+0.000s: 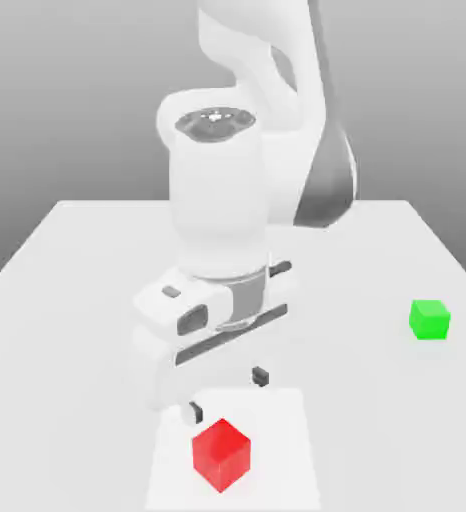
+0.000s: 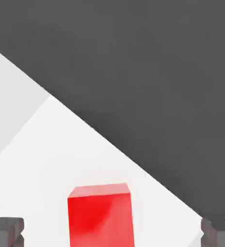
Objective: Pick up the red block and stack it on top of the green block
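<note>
The red block (image 1: 221, 453) sits on the white table (image 1: 77, 300) near its front edge, one corner turned toward the exterior camera. My gripper (image 1: 227, 393) hangs just above and slightly behind it, open, with its two dark fingertips (image 1: 260, 376) spread wide. In the hand view the red block (image 2: 101, 217) lies between the fingertips (image 2: 6, 231), nearer one than the other, with a gap on each side and nothing held by the gripper (image 2: 113, 234). The green block (image 1: 429, 320) rests on the table far off at the exterior view's right.
The table's front edge runs close to the red block; in the hand view the tabletop (image 2: 61, 144) ends in a diagonal line with dark floor (image 2: 158, 72) beyond. The arm's white body (image 1: 222, 210) rises over the middle of the table.
</note>
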Robot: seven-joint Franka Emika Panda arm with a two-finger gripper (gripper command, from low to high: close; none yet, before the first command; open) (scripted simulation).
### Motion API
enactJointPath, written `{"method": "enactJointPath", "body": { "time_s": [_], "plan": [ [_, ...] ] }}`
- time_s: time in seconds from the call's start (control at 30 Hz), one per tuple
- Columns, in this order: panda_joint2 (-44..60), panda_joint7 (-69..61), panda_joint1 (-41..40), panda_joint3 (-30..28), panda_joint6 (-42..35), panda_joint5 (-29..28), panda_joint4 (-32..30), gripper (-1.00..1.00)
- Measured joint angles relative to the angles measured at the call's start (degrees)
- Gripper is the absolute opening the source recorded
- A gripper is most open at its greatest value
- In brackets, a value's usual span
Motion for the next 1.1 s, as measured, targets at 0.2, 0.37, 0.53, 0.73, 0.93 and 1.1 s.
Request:
{"method": "enactJointPath", "body": {
  "time_s": [0.2, 0.37, 0.53, 0.73, 0.93, 1.1],
  "plan": [
    [9.8, -4.0, -3.0, 3.9, 7.9, 4.4, 1.2, -1.0],
    [10.6, -4.2, -3.4, 4.4, 8.4, 4.7, 1.3, -1.0],
    [3.0, -1.1, -1.3, 1.4, 2.2, 0.5, 0.1, -1.0],
    [-4.4, 8.2, 8.3, 8.1, -1.7, -0.4, -3.6, -1.0],
    [-10.7, 21.8, 28.1, 17.0, -3.1, 0.8, -8.4, -1.0],
    [-15.9, 33.3, 36.8, 25.4, -3.9, 0.7, -12.4, -1.0]
  ]
}}
